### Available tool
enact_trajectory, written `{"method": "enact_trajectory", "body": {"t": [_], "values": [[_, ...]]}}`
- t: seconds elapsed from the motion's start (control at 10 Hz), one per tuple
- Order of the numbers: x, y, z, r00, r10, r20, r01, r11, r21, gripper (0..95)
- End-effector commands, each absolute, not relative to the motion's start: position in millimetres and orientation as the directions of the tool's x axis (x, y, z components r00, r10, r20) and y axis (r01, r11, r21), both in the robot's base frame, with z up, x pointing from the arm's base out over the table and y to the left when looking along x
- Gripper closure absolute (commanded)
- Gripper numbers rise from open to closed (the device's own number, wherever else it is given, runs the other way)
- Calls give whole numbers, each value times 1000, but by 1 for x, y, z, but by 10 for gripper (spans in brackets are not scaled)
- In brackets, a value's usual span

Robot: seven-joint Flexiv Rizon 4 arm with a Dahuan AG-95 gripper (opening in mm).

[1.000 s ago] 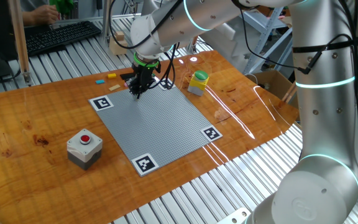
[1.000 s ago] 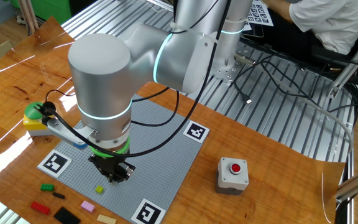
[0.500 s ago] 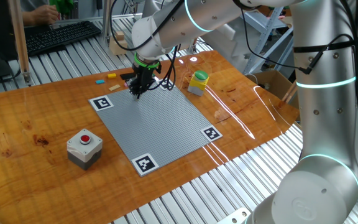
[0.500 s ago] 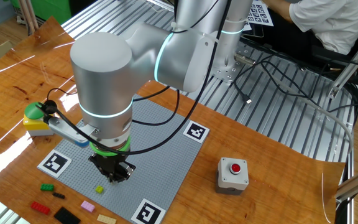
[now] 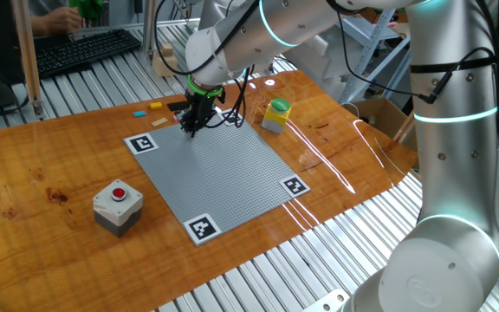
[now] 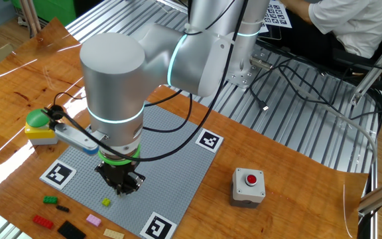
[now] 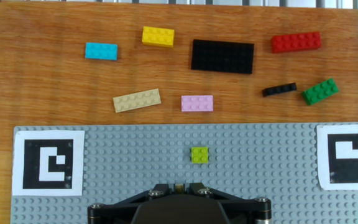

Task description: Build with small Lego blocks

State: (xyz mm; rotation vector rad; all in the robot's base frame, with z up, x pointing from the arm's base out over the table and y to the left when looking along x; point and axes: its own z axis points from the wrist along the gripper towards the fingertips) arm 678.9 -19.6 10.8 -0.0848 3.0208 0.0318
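On the wooden table (image 5: 50, 165), a grey studded plate (image 5: 223, 173) lies under the closed, empty tool (image 6: 119, 190).

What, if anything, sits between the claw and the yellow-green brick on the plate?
Nothing visible: in the hand view only bare grey studs of the plate lie between the claw and the yellow-green brick.

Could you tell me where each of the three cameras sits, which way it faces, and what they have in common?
One fixed view: off one corner of the table, looking across the grey studded plate; the arm reaches in from the right, gripper down.
The other fixed view: high on the opposite side, facing the arm, whose grey links fill the middle.
Hand view: on the hand, looking straight down; the gripper's black base and closed fingers show.
Shared: the yellow-green brick on the plate shows in the hand view and the other fixed view.
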Motion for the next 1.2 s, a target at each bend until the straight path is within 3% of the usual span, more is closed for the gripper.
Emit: {"method": "enact_trajectory", "body": {"t": [0.1,0.9,1.2], "values": [[680,-20,8,-991,-54,-123,-56,998,13,950],[680,-20,8,-990,-68,-122,-68,998,-1,950],[679,-19,-9,-985,-66,-158,-66,998,-2,950]]}}
